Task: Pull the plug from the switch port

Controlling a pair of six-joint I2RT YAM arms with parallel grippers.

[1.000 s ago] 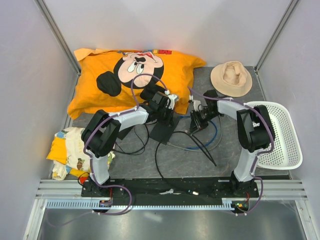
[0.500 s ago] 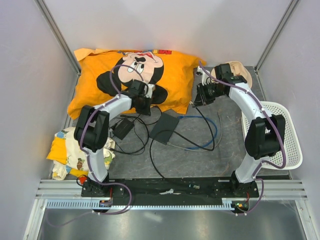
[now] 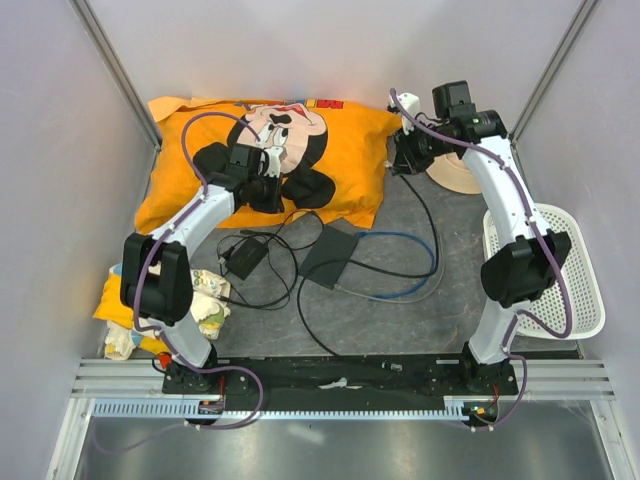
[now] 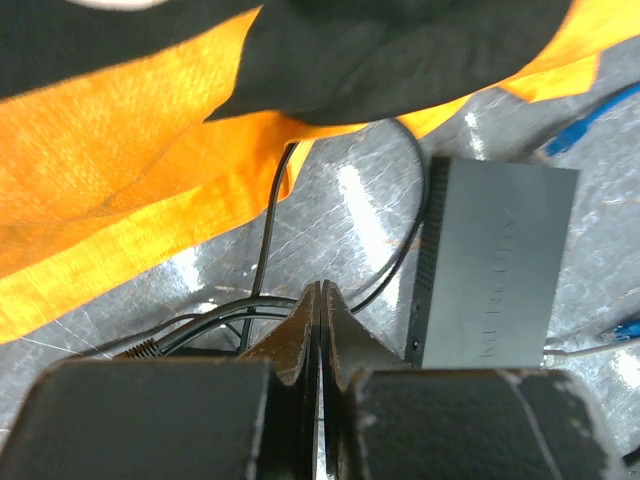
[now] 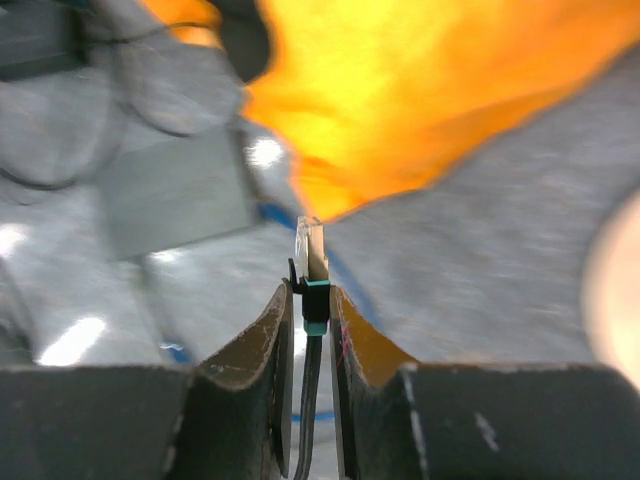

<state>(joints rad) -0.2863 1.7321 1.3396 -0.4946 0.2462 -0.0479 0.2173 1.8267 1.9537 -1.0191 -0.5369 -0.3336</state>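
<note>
The plug (image 5: 313,275) is sitting out in open air, clear tip poking up past the fingertips and teal boot wedged right between them. So your right end effector (image 5: 312,300) is pinching it by the boot, neither spread wide nor fully pressed together. Looks to me like it's already free of the port. The switch (image 3: 331,255) is lying flat on the tabletop (image 3: 400,310), well below and apart from that end effector, with no part of the plug touching it. The black cable (image 5: 308,400) is hanging down from the plug between the fingers and trailing off toward the tabletop.

Handling-wise, I'm guessing that plug is weighing next to nothing. But the clear plastic is hard and a bit slick, and the latch tab is probably snappable. So the boot is where you're wanting to hold it, never the cable alone. The cable is limp and will likely be tugging sideways as it drags. The switch is looking light too, so it may be sliding around if the cable snags.

Your left end effector (image 4: 320,320) is pressed together with nothing in it. It's hovering with the switch just ahead and to its right, and the orange pillow (image 3: 350,140) ahead to its left.
</note>
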